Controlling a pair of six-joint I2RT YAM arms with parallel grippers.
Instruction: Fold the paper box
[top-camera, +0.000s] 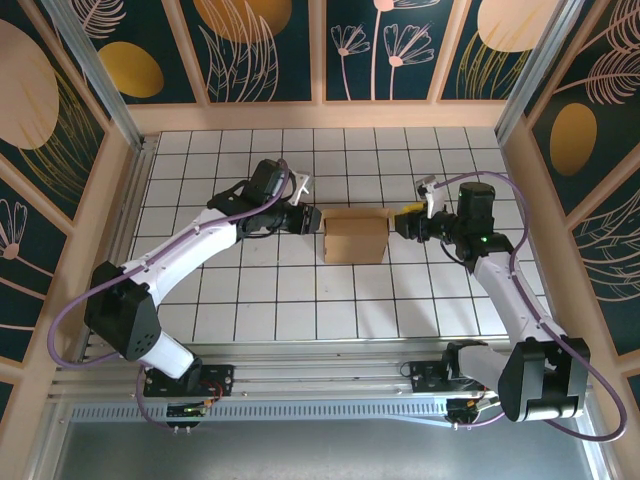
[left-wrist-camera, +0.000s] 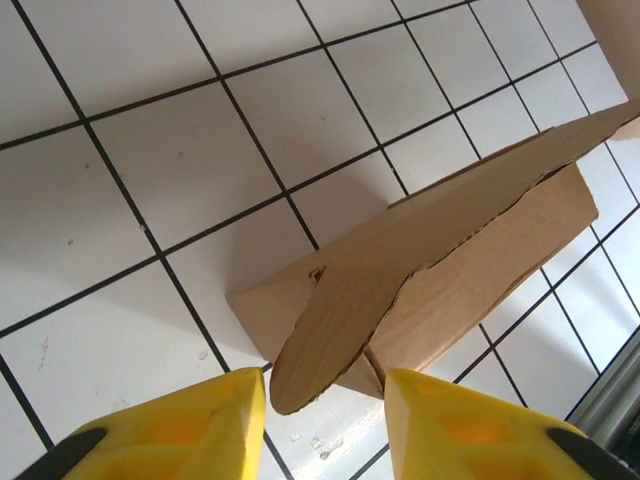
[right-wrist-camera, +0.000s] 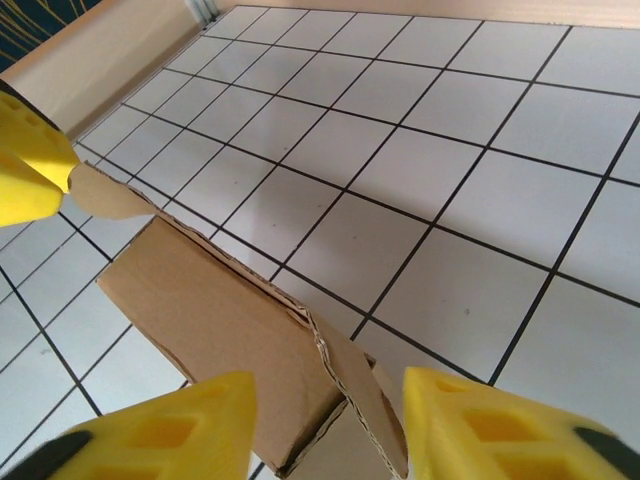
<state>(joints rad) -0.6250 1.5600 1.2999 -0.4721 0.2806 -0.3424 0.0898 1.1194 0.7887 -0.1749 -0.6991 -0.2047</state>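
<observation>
Top external: the brown box (top-camera: 355, 238) is seen on the white-tiled tabletop (top-camera: 250, 300), partly folded. The left tool (top-camera: 308, 218) is set at the box's left end, the right tool (top-camera: 402, 222) at its right end. In the left wrist view a rounded flap (left-wrist-camera: 330, 330) of the box is seen between parted yellow fingers (left-wrist-camera: 190, 430); whether it is pinched cannot be told. In the right wrist view the box's corner lies between parted fingers (right-wrist-camera: 180, 430); a grip cannot be confirmed.
</observation>
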